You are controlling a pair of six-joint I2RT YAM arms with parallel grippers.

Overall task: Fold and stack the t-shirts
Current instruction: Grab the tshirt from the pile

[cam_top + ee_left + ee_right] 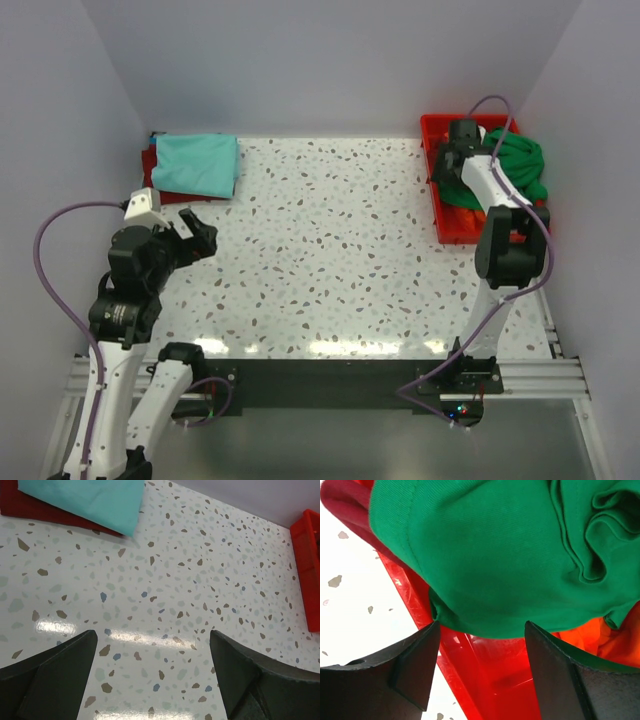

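A folded light teal t-shirt [197, 165] [90, 500] lies on a dark red t-shirt [150, 165] [30, 510] at the table's back left. A crumpled bright green t-shirt [520, 165] [495, 555] sits in the red tray over an orange t-shirt [468, 218] [600, 635]. Dark red cloth [340, 500] hangs over the tray's edge. My right gripper [450, 160] [480, 645] hangs over the tray, jaws apart, with the green shirt's lower edge just ahead of its fingertips. My left gripper [200, 232] [152, 655] stands open above bare table, in front of the teal shirt.
The red plastic tray [436, 130] [490, 680] stands at the back right against the wall. Its near corner [307, 570] shows in the left wrist view. Walls close in the speckled table [330, 250] on three sides.
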